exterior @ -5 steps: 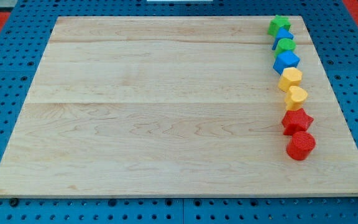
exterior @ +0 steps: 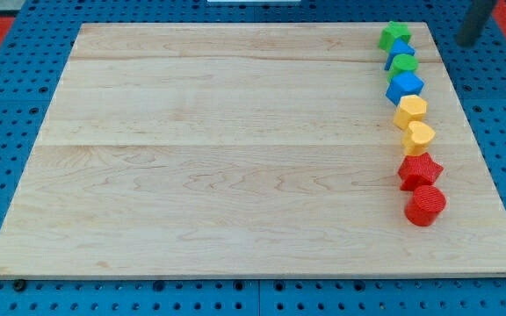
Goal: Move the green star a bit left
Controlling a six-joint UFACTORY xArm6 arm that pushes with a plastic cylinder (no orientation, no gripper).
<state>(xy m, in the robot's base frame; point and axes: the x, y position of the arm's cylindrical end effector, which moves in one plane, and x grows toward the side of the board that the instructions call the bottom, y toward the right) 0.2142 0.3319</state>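
My tip [exterior: 467, 41] hangs off the desk [exterior: 235, 149] at the view's top right, touching nothing and well right of the green star [exterior: 393, 35], which heads the block column at the right edge, so a leftward push is open.

A single camera looks down at a slant from the near edge of the wooden board [exterior: 235, 158], close enough that the board nearly fills the frame, its far edge narrower.
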